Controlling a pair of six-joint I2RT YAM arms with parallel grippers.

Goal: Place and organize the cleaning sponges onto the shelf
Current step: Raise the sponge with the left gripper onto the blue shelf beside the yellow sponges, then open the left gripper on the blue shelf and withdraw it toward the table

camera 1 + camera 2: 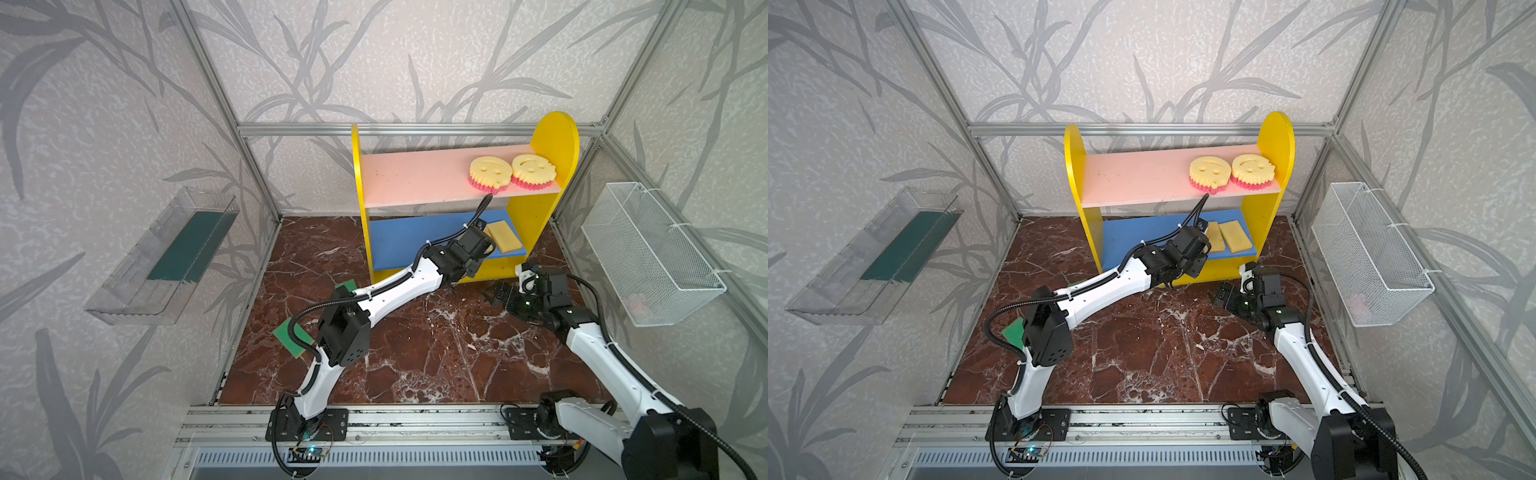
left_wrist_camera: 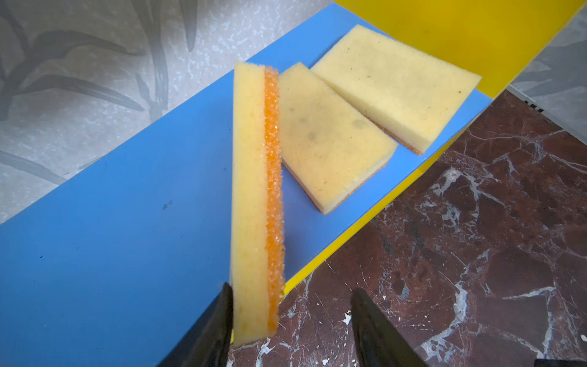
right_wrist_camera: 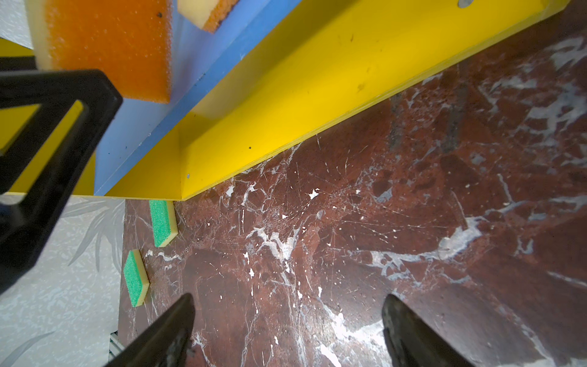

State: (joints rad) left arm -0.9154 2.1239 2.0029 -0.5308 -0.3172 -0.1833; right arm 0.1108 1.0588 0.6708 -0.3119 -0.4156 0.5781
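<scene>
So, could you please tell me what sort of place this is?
Probably a robot test cell dressed as a home corner: an aluminium frame holding wallpaper panels, robot arms bolted to a front rail, a small shelf on a marble-look floor.

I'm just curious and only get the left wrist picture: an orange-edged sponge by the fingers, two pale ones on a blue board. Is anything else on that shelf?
Observer: Two round smiley sponges sit side by side on the pink top board.
Visitor: Any sponges not shelved?
Observer: Two green sponges lie on the table, left of the shelf.
Visitor: And the other arm?
Observer: The right gripper hangs open and empty near the shelf's right foot.
</scene>
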